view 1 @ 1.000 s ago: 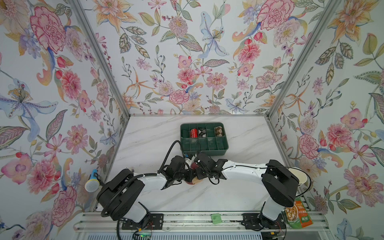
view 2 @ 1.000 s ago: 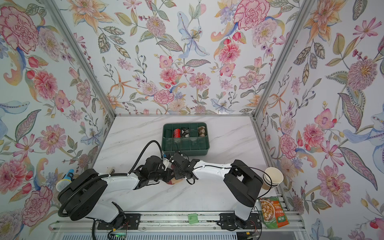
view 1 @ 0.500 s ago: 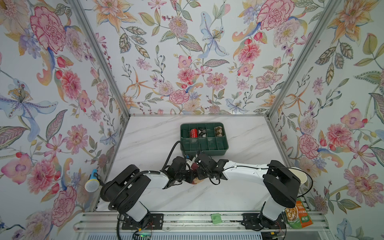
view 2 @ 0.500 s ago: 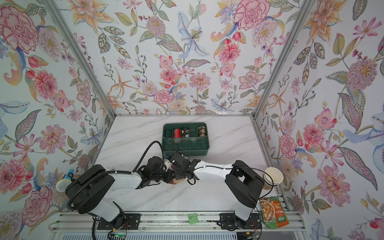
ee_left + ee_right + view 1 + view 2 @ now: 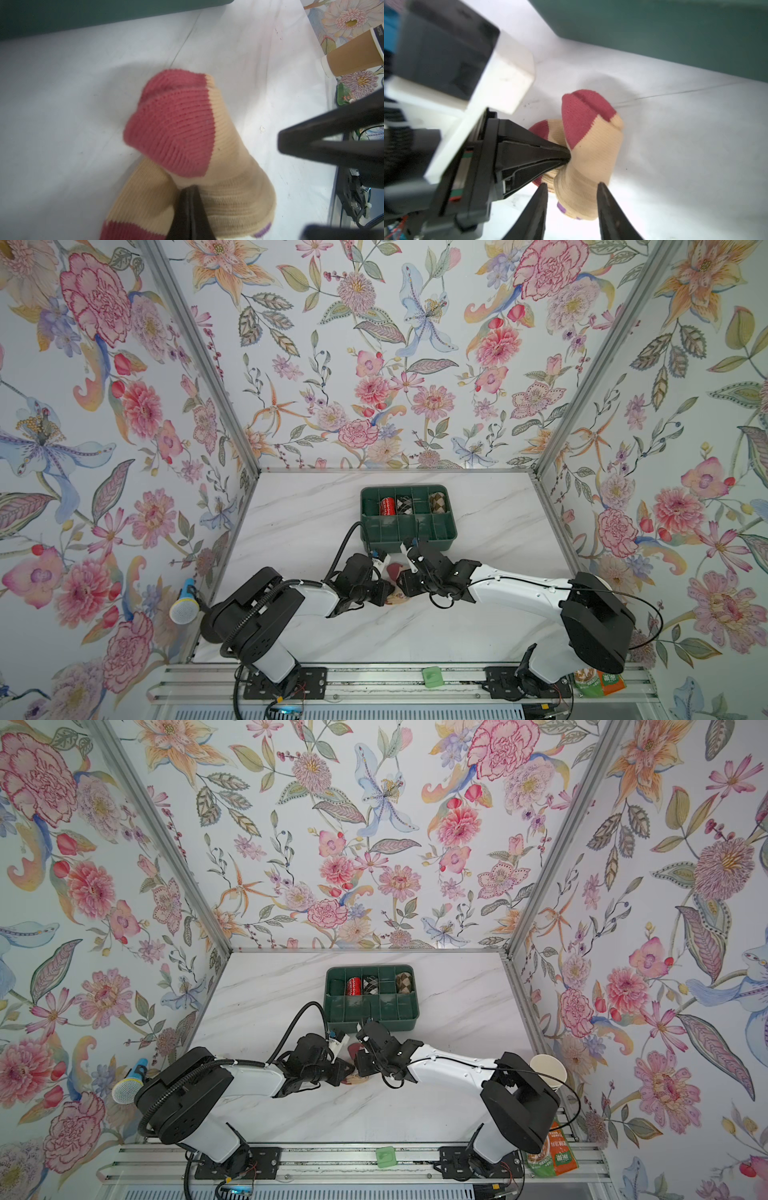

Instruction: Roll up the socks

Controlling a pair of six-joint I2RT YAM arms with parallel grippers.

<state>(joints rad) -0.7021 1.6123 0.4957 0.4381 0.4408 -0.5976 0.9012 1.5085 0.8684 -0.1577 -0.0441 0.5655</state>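
A pair of beige socks (image 5: 397, 598) with red toes lies partly rolled on the marble table, just in front of the green box. The left wrist view shows the socks (image 5: 176, 124) close up, and so does the right wrist view (image 5: 591, 149). My left gripper (image 5: 190, 190) is shut, its tips pinching the beige fabric at the fold; it meets the socks from the left in both top views (image 5: 385, 593) (image 5: 347, 1072). My right gripper (image 5: 572, 184) is open, its fingers raised clear of the socks, and comes in from the right (image 5: 405, 587) (image 5: 360, 1067).
A green divided box (image 5: 409, 533) stands just behind the grippers, holding a red roll (image 5: 387, 506), a black-and-white roll (image 5: 402, 505) and a brown roll (image 5: 436, 502). A paper cup (image 5: 547, 1071) and a snack bag (image 5: 555, 1154) sit at the right edge. A microphone (image 5: 184, 608) is at the left.
My right gripper has gone from shut to open and lifted away from the socks. My left gripper has stayed shut on them, and my left arm has barely moved, while my right arm has drawn back to the right.
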